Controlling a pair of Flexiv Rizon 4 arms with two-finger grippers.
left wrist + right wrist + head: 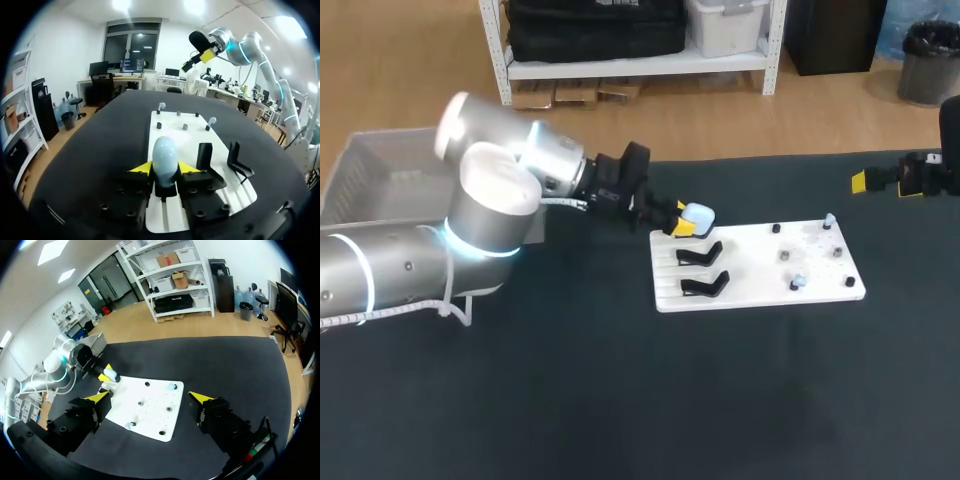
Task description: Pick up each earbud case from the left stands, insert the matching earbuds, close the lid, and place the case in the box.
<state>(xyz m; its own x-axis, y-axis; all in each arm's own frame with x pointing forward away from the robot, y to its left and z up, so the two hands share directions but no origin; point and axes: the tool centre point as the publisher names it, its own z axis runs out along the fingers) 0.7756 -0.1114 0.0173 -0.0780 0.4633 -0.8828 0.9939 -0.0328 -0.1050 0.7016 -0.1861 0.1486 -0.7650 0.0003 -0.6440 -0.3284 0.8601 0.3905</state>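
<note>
A pale blue earbud case (pixel 698 214) sits at the far-left corner of the white board (pixel 760 262), on the rearmost stand. My left gripper (pixel 682 223) is shut on it: in the left wrist view both yellow tips press the sides of the case (pixel 165 152), the gripper (pixel 165 169) level with its lower half. Two empty black stands (pixel 700 255) (pixel 705 285) are beside it. Small pale earbuds (pixel 828 220) (pixel 798 283) sit on pegs at the board's right end. My right gripper (pixel 876 181) hovers open, off the board's far right, holding nothing; its view (pixel 150 397) looks down on the board.
A pale mesh box (pixel 370 170) stands at the table's left edge behind my left arm. Several dark pegs (pixel 784 256) dot the board's right half. Dark table cloth (pixel 620 400) spreads in front of the board.
</note>
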